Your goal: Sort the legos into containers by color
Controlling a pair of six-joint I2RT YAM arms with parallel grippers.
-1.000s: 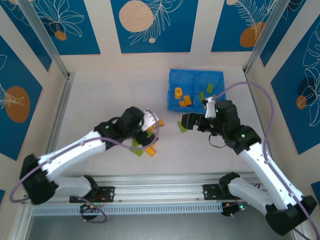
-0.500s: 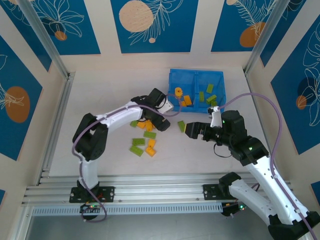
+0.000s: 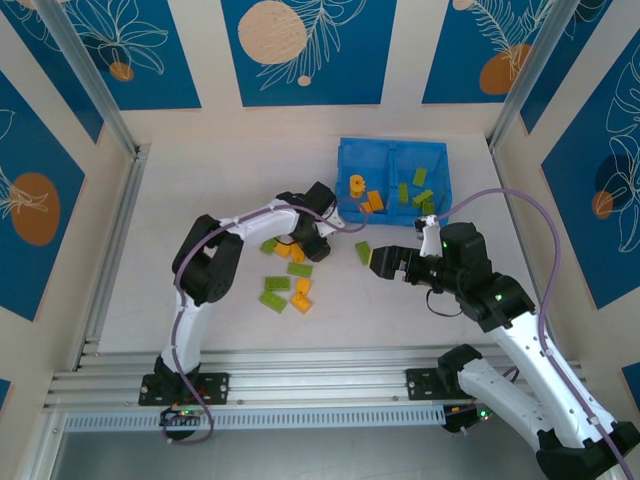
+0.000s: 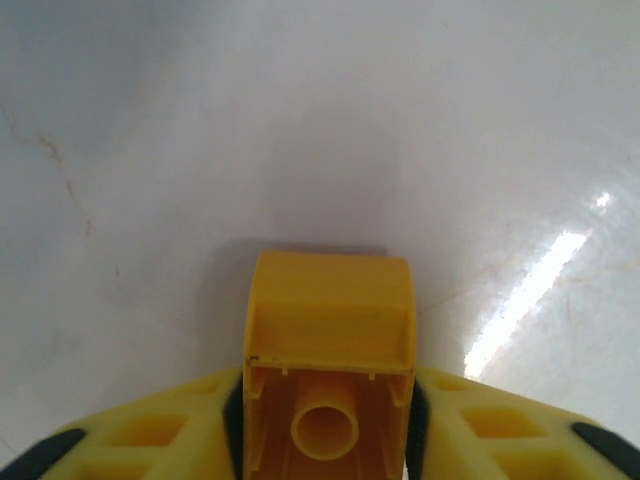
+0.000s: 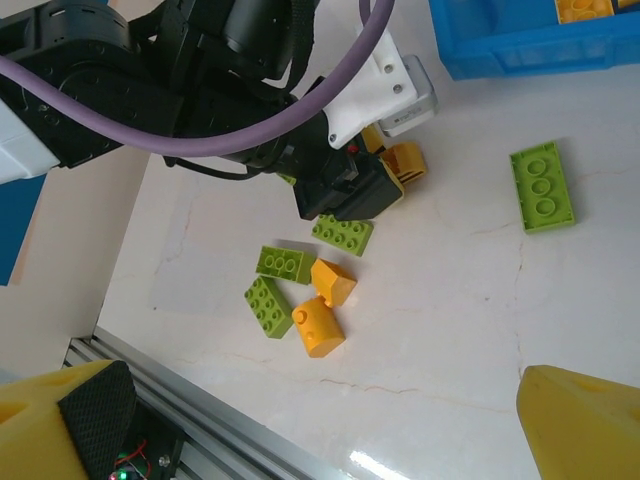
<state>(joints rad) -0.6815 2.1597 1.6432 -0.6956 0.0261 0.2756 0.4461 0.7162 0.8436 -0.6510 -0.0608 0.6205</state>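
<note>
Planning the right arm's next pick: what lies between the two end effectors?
One lime green lego, flat on the table, between the left end effector, shut on an orange lego, and the right end effector; top external view shows it.

the blue bin [image 3: 343,160] stands at the far right of the table [image 3: 200,220], its two compartments side by side. the left one holds orange-yellow legos [image 3: 357,185], the right one lime green legos [image 3: 419,176]. a loose cluster of green and orange bricks [image 3: 277,283] lies near its front left, with one green brick [image 3: 362,251] apart. another orange brick [image 4: 328,320], hollow underside showing, sits pinched in the left gripper [image 4: 325,420].
</note>
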